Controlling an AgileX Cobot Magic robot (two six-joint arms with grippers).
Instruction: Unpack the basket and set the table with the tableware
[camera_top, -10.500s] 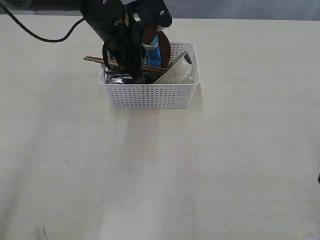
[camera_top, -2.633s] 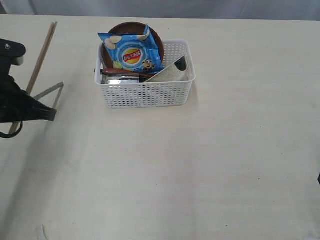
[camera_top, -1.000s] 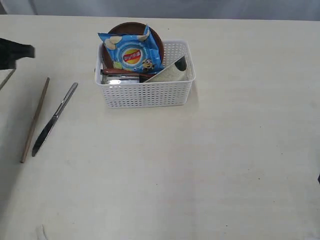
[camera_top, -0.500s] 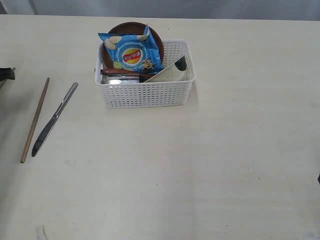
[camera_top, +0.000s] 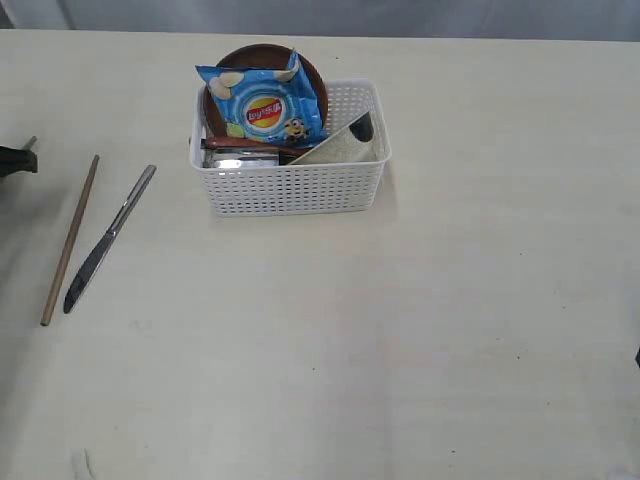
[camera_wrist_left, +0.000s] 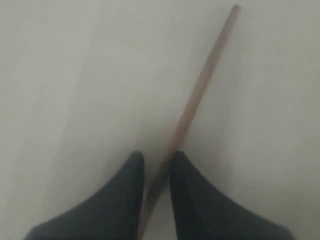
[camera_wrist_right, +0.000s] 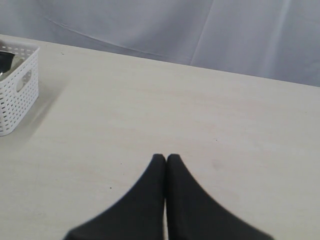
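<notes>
One chopstick (camera_wrist_left: 200, 95) sits between the part-open jaws of the left hand (camera_wrist_left: 156, 159).

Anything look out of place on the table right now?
A blue chip bag stands in the basket against the plate. One chopstick lies beside the knife, unpaired; the other chopstick sits between the left gripper fingers.

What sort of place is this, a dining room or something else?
Probably a test bench, not a dining room: a large cream table against a plain grey curtain, a white basket holding a brown plate, and a black claw part open around a chopstick.
</notes>
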